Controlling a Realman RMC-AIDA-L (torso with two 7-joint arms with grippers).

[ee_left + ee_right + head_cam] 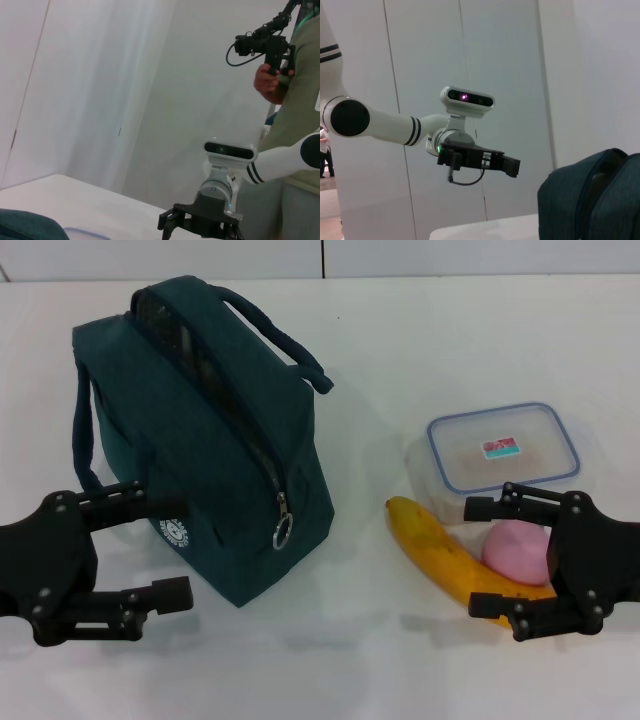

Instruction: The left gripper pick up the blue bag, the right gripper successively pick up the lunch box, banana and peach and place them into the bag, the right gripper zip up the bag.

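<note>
Left gripper [165, 545] sits at 8 o'clock of the head view, fingers spread wide, nothing held, tips just beside the near-left face of the blue bag [200, 430]. Right gripper [500, 560] at 4 o'clock, also spread wide and empty, hovering over the fruit; one finger is over the banana's near end, the other near the box's front edge.

Blue bag stands upright at 10 o'clock on the white table [400, 360], one loop handle hanging down its left side, zipper running down the front ridge with its metal ring pull [283, 532] hanging at the low end. The zip looks partly open along the top; can't tell how far.

Lunch box [505, 448] at 2 o'clock, lid on. Banana [440, 555] lies diagonally in front of it, peach [515, 548] between banana and box, touching or nearly touching both.

Handling, my read:
- Bag: soft fabric, will sag. Take a handle loop or the top edge, not the side panel.
- Box: rigid, light, smooth plastic, likely slippery. Grip across the short sides.
- Banana: firm but bruises. Pinch mid-length.
- Peach: round, soft, will roll. Light squeeze across the middle.
- Ring pull: small, swings free, the fiddly one.

Writing: round white logo [178, 531] on the bag, text not legible. Red and teal sticker [501, 448] on the box lid, unreadable.

Wrist views show each opposite arm and part of the blue bag, and the left one a person with a camera [262, 45] in the background.
</note>
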